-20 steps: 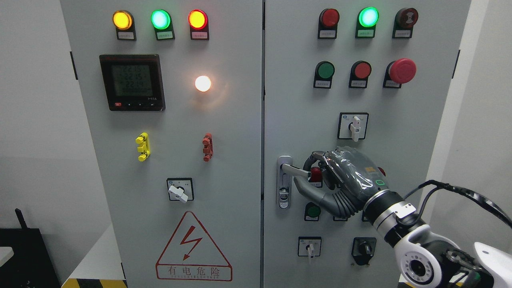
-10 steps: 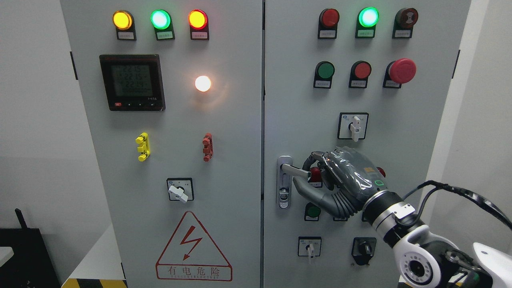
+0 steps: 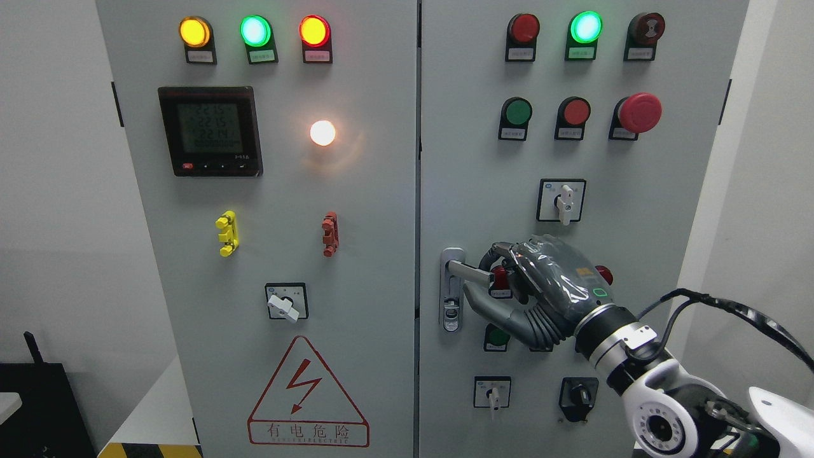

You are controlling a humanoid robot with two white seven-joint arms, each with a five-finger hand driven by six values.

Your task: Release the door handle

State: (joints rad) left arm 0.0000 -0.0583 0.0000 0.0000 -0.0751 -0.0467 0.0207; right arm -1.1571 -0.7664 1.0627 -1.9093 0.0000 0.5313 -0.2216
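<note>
Right hand [image 3: 534,286]: enters from 4 o'clock, grey, fingers curled over the lever from above, thumb [image 3: 483,304] pressed beneath it; it grasps the handle.
Handle [image 3: 467,270]: silver lever on the right door, near its left edge, pointing toward 3 o'clock from a vertical plate [image 3: 451,289]; its outer end is visible at the hand.
Keyhole [image 3: 451,315]: low on the plate, at 6 o'clock from the lever.
Right door [image 3: 572,159]: grey, shut flush beside the left door.
Red button [image 3: 501,278]: just behind the fingers, partly covered.
Green button [image 3: 497,336]: at 6 o'clock from the hand, partly behind the thumb base.
Rotary switch [image 3: 562,201]: white knob, at 12 o'clock from the hand.
Mushroom button [image 3: 639,112]: red, toward 1 o'clock from the hand.
Green lamp [image 3: 586,27]: lit, top row of the right door.
Left door [image 3: 267,210]: holds three lit lamps at the top, a meter [image 3: 210,131], a glowing white lamp [image 3: 322,132], and a warning triangle [image 3: 308,394] at its bottom.
Cable [image 3: 731,308]: black, loops over the forearm at the frame's 4 o'clock.
Left hand: out of sight.
</note>
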